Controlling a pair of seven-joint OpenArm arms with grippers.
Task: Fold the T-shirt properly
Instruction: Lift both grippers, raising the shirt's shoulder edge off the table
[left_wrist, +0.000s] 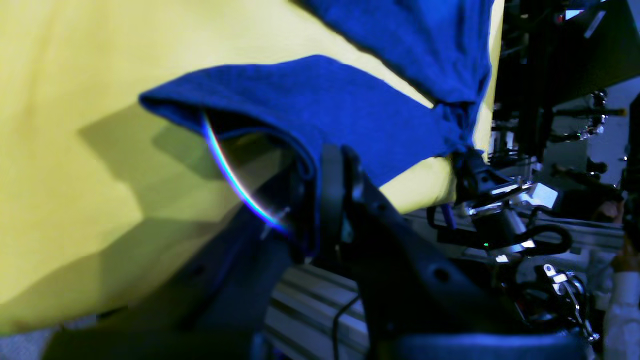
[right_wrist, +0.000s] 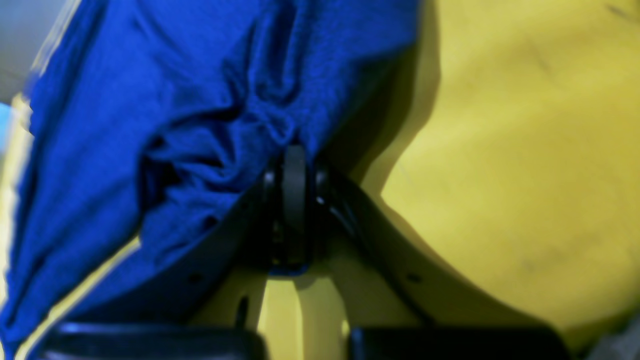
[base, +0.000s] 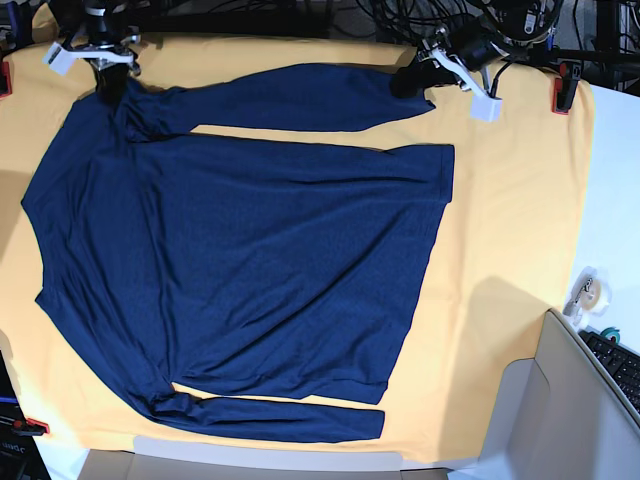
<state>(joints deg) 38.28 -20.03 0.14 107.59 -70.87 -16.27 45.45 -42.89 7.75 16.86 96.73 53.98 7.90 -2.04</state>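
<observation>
The T-shirt (base: 250, 250) lies spread flat on the yellow-orange table cloth (base: 510, 220), dark navy, both long sleeves stretched sideways. At the far edge my left gripper (base: 410, 82) is shut on the cuff end of the upper sleeve (left_wrist: 320, 105), which lifts off the cloth in the left wrist view around the fingers (left_wrist: 327, 170). My right gripper (base: 108, 88) is shut on a bunch of fabric near the shoulder of that same sleeve; the right wrist view shows the pinched folds (right_wrist: 235, 125) gathered at the closed tips (right_wrist: 295, 155).
Red clamps (base: 563, 92) hold the cloth at the table's corners. A tape roll (base: 590, 290) and a keyboard (base: 620, 365) sit on the white surface at right. A grey box (base: 560, 420) stands at the near right corner.
</observation>
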